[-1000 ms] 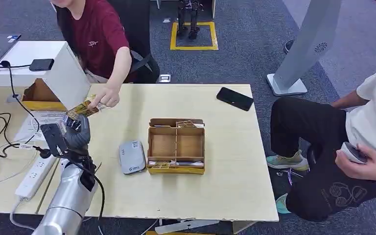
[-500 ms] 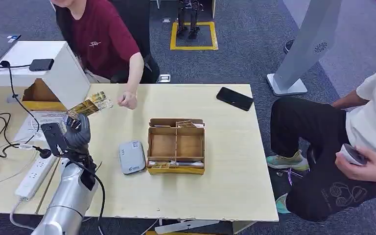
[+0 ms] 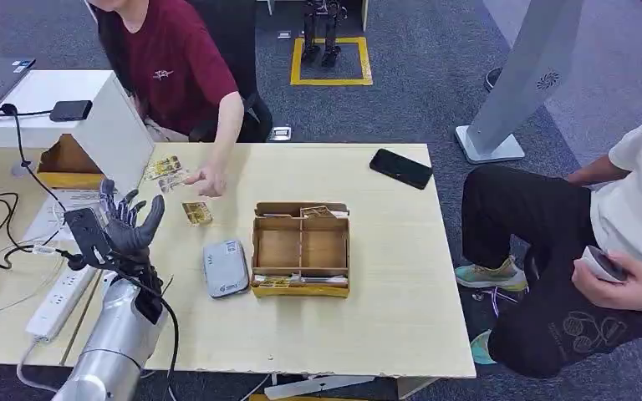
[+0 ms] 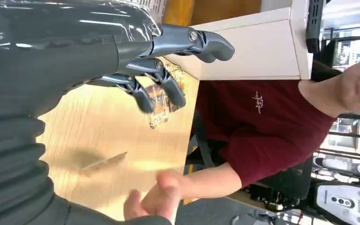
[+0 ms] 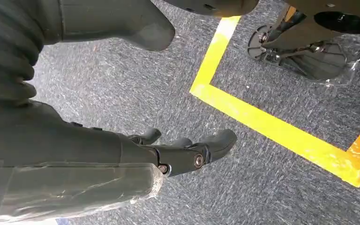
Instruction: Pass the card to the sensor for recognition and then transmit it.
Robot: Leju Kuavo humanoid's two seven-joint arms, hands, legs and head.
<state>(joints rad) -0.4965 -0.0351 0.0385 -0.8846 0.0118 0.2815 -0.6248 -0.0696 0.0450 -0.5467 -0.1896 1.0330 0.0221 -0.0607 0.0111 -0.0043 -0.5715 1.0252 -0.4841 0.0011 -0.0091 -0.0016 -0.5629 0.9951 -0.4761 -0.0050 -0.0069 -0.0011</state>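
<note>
Nothing is held in the left hand, fingers spread wide, while cards lie loose on the table, so no card is being shown to the sensor now.

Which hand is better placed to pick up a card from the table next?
Left. The left hand is open above the table, near the card. The right hand hangs over the floor.

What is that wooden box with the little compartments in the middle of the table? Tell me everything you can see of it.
The compartmented wooden box looks like light brown thin wood or board, with a yellow front edge. Dividers split it into two larger square middle cells, which look empty, and narrow slots at front and back that hold printed cards. It sits flat and upright on the pale wooden table, just right of a small grey device. No hand touches it.
</note>
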